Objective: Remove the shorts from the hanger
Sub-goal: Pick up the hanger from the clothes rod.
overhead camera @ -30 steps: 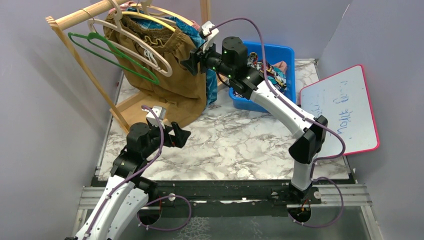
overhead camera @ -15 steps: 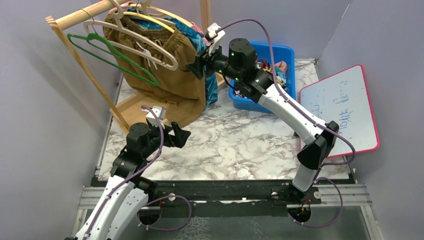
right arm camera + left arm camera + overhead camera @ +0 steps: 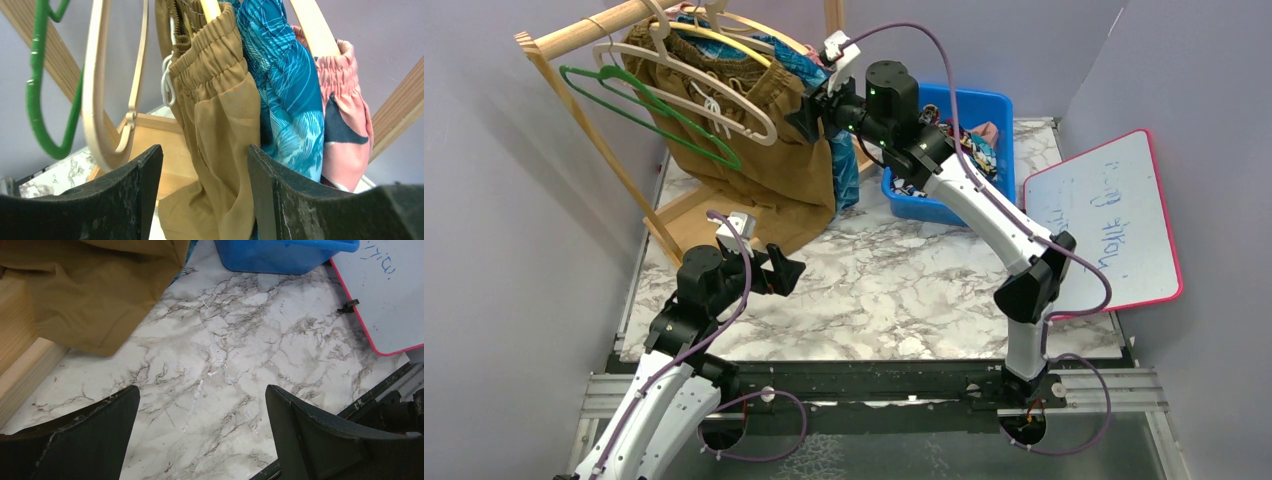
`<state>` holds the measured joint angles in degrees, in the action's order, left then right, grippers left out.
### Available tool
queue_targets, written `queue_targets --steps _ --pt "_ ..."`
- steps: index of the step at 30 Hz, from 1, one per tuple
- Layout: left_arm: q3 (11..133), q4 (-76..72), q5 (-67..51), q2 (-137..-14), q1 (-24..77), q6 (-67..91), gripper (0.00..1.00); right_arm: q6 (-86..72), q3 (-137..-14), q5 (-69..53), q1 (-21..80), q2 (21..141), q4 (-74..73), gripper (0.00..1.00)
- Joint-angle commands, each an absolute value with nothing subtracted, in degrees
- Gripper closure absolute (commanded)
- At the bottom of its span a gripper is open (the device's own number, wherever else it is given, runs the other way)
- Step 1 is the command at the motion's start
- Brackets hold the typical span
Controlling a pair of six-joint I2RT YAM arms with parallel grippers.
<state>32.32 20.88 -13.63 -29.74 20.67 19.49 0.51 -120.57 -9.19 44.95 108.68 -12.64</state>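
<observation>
Just beyond right fingers (image 3: 125, 200) hang olive-brown shorts (image 3: 220, 125).

From above, the right gripper (image 3: 808, 112) is at the right edge of the olive-brown shorts (image 3: 754, 150), fingertips in sight. The wrist view can't settle whether the pads press the cloth.

The teal shorts (image 3: 285, 100) sit mostly tucked behind the olive pair in the overhead shot, and the pink shorts (image 3: 350, 120) barely peek out.

The right wrist view chops the pale hanger (image 3: 94, 90) and the green hanger (image 3: 34, 100) at its top edge.

The right arm (image 3: 984, 210) covers part of the blue bin (image 3: 980, 100), and the fabrics inside can't be sorted out.

Writing on the whiteboard (image 3: 1114, 215) is too faint to read.

The left arm (image 3: 639, 420) runs off the bottom edge.
</observation>
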Motion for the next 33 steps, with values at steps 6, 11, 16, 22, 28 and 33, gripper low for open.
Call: queue_targets --steps 6,11,16,22,28,33 --pt "33.1 20.6 -12.7 -29.2 20.5 19.8 0.01 3.5 -127.6 -12.4 45.3 113.3 -19.6 0.35" --pt "33.2 20.6 -12.9 -29.5 20.4 19.8 0.01 3.6 -126.2 -5.1 45.3 113.0 -17.6 0.35" --pt "33.2 20.6 -12.9 -29.5 20.5 19.9 0.01 7.1 -126.6 0.3 45.3 113.9 -12.9 0.33" --pt "33.1 20.7 -12.7 -29.3 20.4 19.9 0.01 7.3 -132.1 -2.1 45.4 117.5 -13.9 0.33" --pt "33.2 20.6 -12.8 -29.8 20.4 19.8 0.01 4.4 -133.3 -20.3 45.4 119.0 -13.9 0.54" --pt "33.2 20.7 -12.6 -29.8 20.4 19.9 0.01 2.4 -136.2 -22.2 45.5 121.7 -11.6 0.65"
